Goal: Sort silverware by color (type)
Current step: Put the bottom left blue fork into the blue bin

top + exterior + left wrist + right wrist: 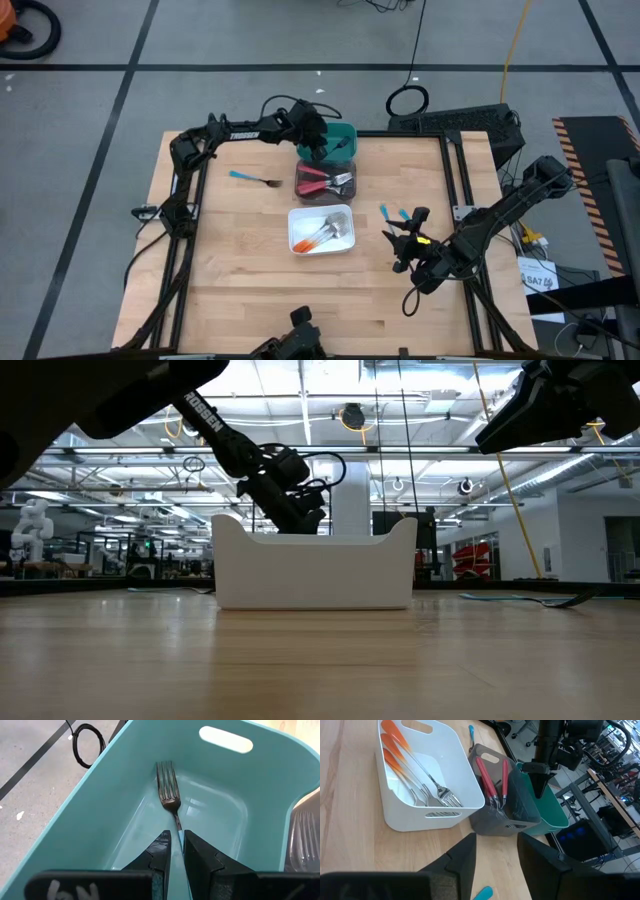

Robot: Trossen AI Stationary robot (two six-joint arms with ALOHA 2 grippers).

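High view: left hand (322, 143), upper centre, is inside the teal bin (346, 133), fingers barely parted around a blue fork (170, 795). The handle may snag and lift out. Right hand (403, 243) waits, loosened, empty.

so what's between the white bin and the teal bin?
The dark bin with red forks, touching both white bin and teal bin; clear in the high view.
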